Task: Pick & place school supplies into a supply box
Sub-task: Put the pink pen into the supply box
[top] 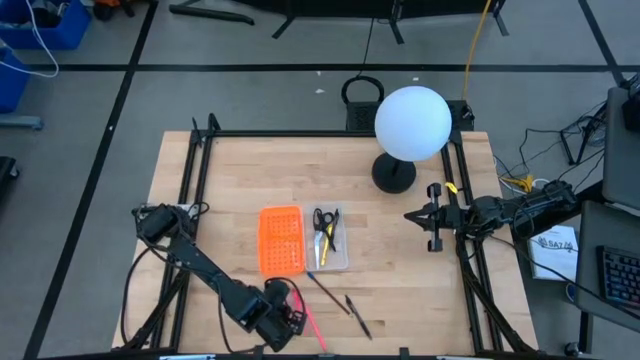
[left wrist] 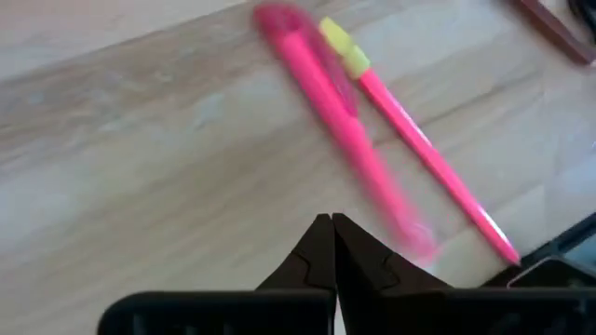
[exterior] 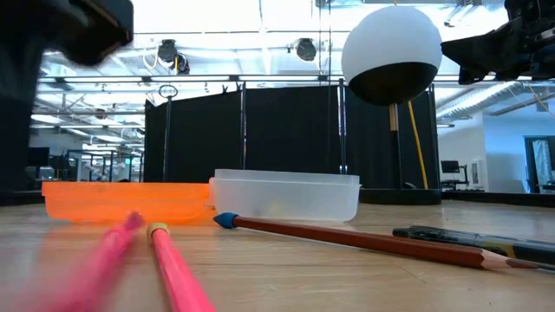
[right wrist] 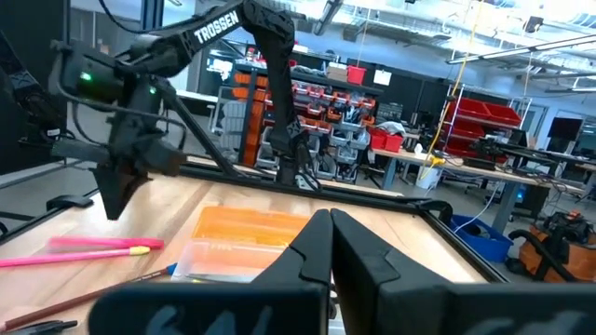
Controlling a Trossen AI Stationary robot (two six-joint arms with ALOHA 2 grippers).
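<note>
High view: one clear supply box (top: 330,240) mid-desk holds scissors (top: 324,220); orange panel (top: 281,240) touches it.
Low view: two pink pens (exterior: 178,269), one brown pencil (exterior: 364,241) before box.
Left wrist: left claw (left wrist: 332,244) closed, empty, near the pens.
Right wrist: right claw (right wrist: 331,244) closed, well apart from box.

A wooden table (top: 240,170) is seen. An orange panel (top: 281,240) and a clear tray (top: 333,255) are placed side by side at its middle. Pink pens (top: 312,325), a brown pencil (top: 327,293) and a dark pen (top: 358,316) are laid at the near edge.
</note>
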